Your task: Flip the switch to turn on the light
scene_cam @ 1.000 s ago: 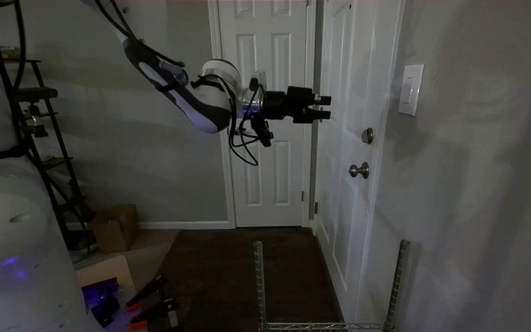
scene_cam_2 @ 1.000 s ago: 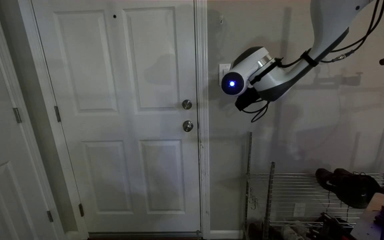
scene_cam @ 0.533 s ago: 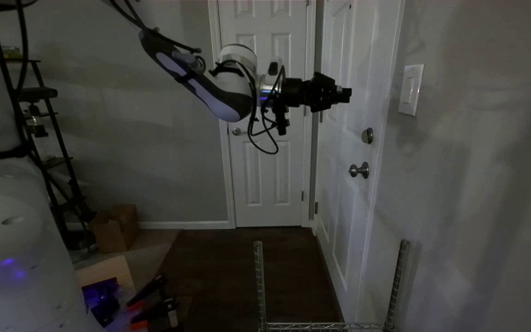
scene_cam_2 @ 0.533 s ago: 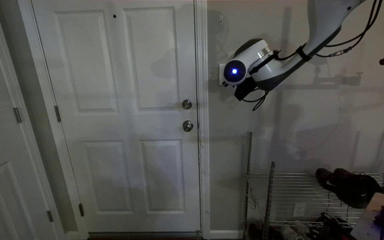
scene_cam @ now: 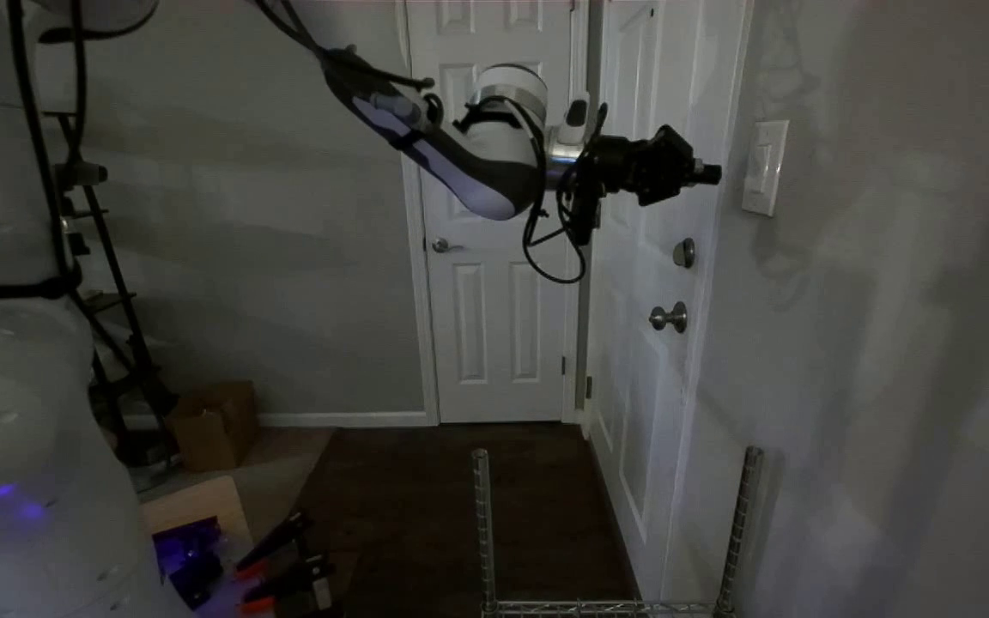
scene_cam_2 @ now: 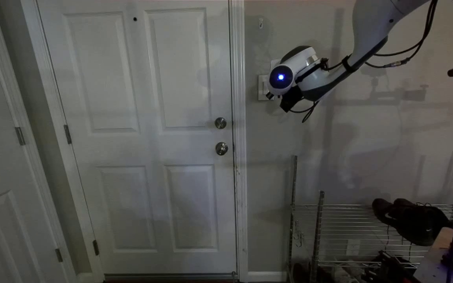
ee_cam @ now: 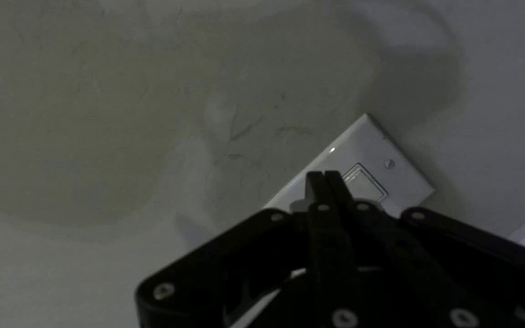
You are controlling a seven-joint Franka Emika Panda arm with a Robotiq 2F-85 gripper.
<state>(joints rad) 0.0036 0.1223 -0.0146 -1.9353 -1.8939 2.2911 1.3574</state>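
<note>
Closer than a second ago to the upright white rectangular wall switch plate (scene_cam: 766, 167), my black two-fingered claw (scene_cam: 708, 174) hangs clenched near it, apparently without touching.

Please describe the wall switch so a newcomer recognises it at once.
Find the white door with a deadbolt above its knob. On the wall past its knob side, above deadbolt height, is the switch: upright, white, rectangular, where knob and deadbolt are round metal.

Closed tool (ee_cam: 325, 176) before white switch (ee_cam: 365, 183)
</note>
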